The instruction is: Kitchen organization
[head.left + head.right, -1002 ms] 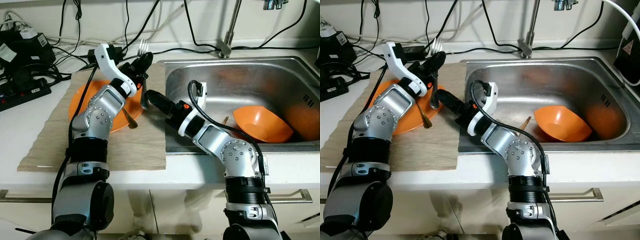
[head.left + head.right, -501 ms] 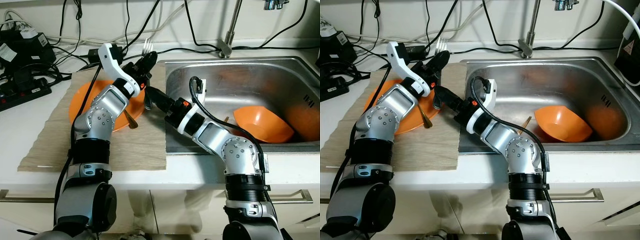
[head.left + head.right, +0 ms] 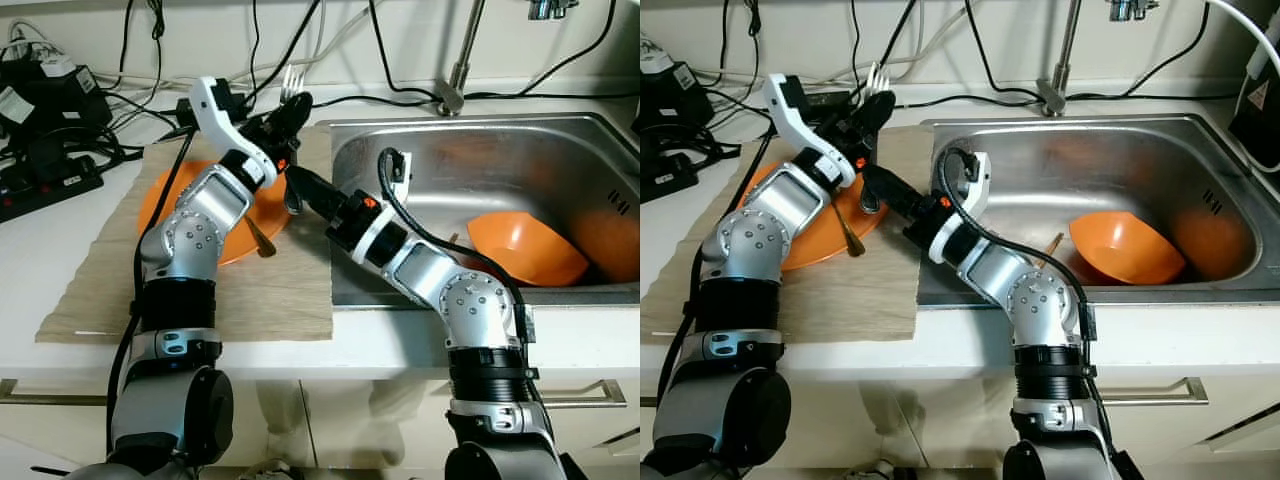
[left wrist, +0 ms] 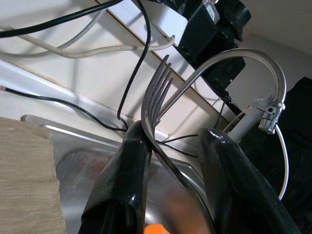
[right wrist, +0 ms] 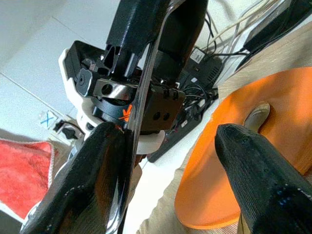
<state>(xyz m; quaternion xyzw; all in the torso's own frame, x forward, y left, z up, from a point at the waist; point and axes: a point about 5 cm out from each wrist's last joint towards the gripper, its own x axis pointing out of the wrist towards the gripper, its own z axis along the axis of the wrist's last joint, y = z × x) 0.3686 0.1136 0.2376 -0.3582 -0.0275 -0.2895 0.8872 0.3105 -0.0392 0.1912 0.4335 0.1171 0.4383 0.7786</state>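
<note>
Near the bench's left edge a power strip (image 3: 45, 185) and cables are noted. A cloth mat (image 3: 110, 280) is laid on the bench beside the sink; an orange plate (image 3: 160, 195) is set on it toward the back edge, with a spoon (image 3: 260, 240) resting on the plate's sink-side rim.

A fork (image 3: 291, 80) is held upright above the mat's back corner by the left hand (image 3: 288, 112), its fingers clamped on the handle with the tines pointing up. The right hand (image 3: 300, 185) is reached across from the sink side, fingers apart, with the lower end of the fork between them; a grip by it is not yet seen.

In the sink (image 3: 560, 135), an orange bowl (image 3: 520, 250) is lying toward the right wall.

Judgement: a hand-to-hand transfer of the fork is under way. The bowl and plate remain unsorted, so the task is judged to be at an early or middle stage.
</note>
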